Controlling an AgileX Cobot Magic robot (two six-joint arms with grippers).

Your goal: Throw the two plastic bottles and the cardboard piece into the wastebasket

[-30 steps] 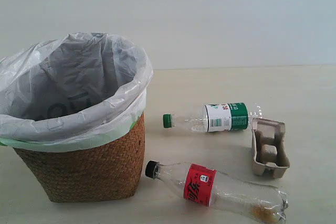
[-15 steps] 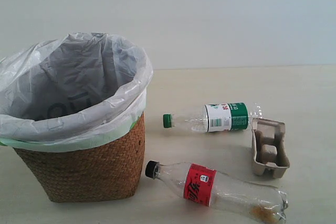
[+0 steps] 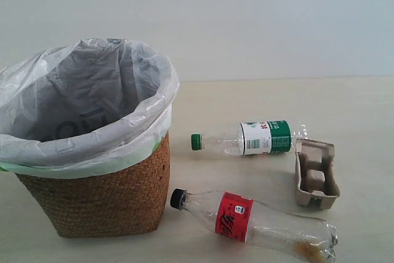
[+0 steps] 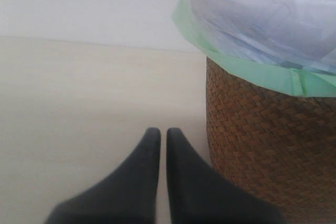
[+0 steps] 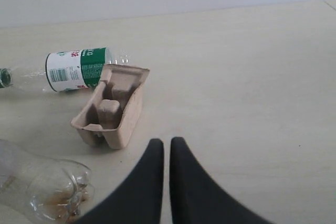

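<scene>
**Left arm.** The left gripper [image 4: 163, 135] is showing two dark, smooth, tapered fingers [image 4: 142, 177] lying together with only a thin slit between them, and they are gripping nothing. Taking the fingers' pointing direction as 12 o'clock, the brown woven wicker wastebasket [image 4: 262, 145] is standing near the tips at about 2 o'clock, apart from them. A translucent white plastic bag [image 4: 262, 19] with a green hem is folding over its rim.

**Right arm.** The right gripper [image 5: 166, 142] is likewise presenting its fingers [image 5: 189, 182] closed together and empty. The grey-beige moulded pulp tray [image 5: 113, 106] with raised cups is lying at about 11 o'clock, near the tips. The clear green-capped plastic bottle with the white-green label [image 5: 73, 69] is lying beyond it, against the tray's far corner. The clear black-capped bottle with the red label [image 5: 42, 187], holding brown residue in its base, is lying at about 9 o'clock.

**Exterior view.** Both bottles are lying on the pale table [image 3: 277, 100] with their caps toward the basket.
</scene>
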